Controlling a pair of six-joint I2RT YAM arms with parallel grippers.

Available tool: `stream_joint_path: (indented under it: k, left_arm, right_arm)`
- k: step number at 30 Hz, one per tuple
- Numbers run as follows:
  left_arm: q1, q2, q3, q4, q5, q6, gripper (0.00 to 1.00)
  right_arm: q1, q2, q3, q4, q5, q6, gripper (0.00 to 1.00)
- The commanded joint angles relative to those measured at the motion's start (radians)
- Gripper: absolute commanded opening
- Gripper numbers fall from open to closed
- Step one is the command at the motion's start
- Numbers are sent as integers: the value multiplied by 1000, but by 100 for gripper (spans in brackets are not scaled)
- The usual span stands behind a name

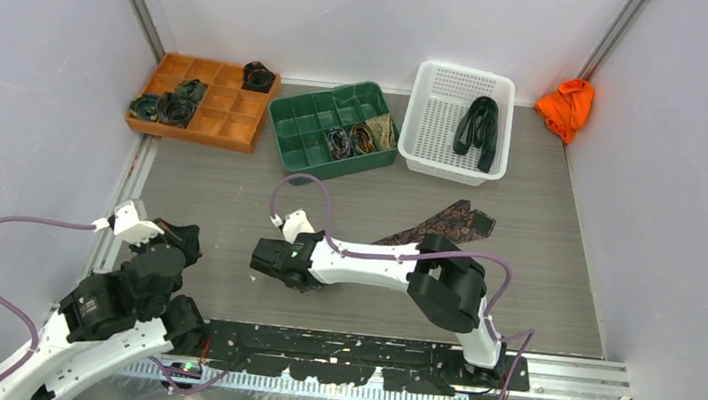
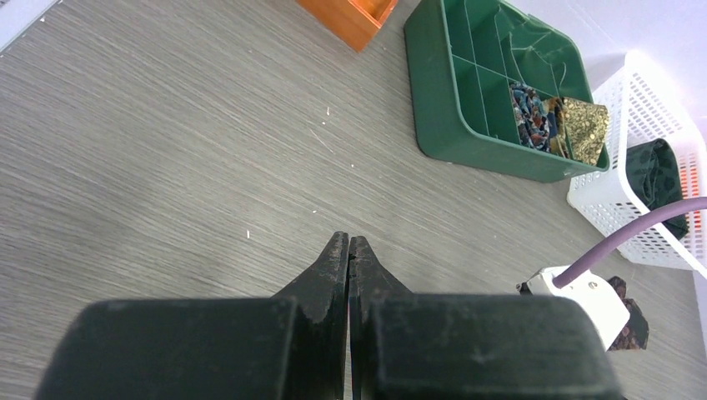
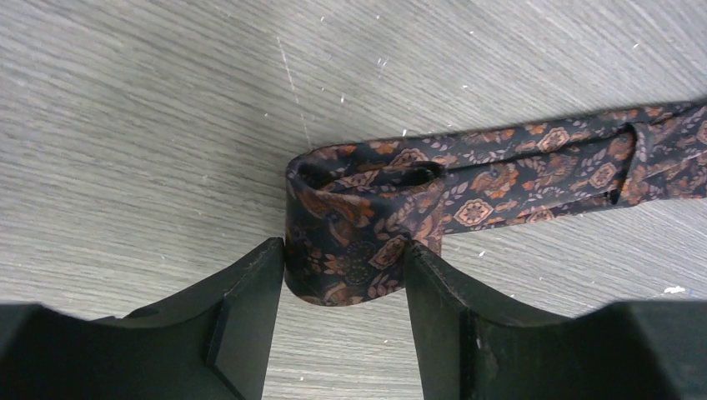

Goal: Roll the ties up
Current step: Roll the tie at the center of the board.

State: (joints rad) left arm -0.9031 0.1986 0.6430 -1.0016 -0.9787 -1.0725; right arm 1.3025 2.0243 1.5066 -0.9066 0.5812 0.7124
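Right tool (image 3: 343, 258) pinches coiled end of brown tie (image 3: 500, 167) (tail stretches toward far right); left tool (image 2: 348, 243) clenched

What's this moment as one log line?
right fingers: clamping rolled end of brown patterned tie | left fingers: closed, empty | tail: flat on table

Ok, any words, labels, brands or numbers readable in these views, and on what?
None readable. The tie held in the right tool shows only an orange floral pattern. The orange tray, green tray and white basket carry no visible lettering.
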Motion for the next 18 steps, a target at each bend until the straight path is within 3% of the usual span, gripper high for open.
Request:
stream_joint_path:
  k: [1,8,18]
  left_arm:
    - [-2,-30,27,3,-54,0,0]
    - [-2,-52,20,6,-58,13,0]
    - [-2,-11,11,87,-21,49,0]
  right_arm:
    - [0,-2,60,-47,88,7,60]
    - [-20,27,19,-29,60,25,57]
    - [-72,-23,-85,80,-36,11,37]
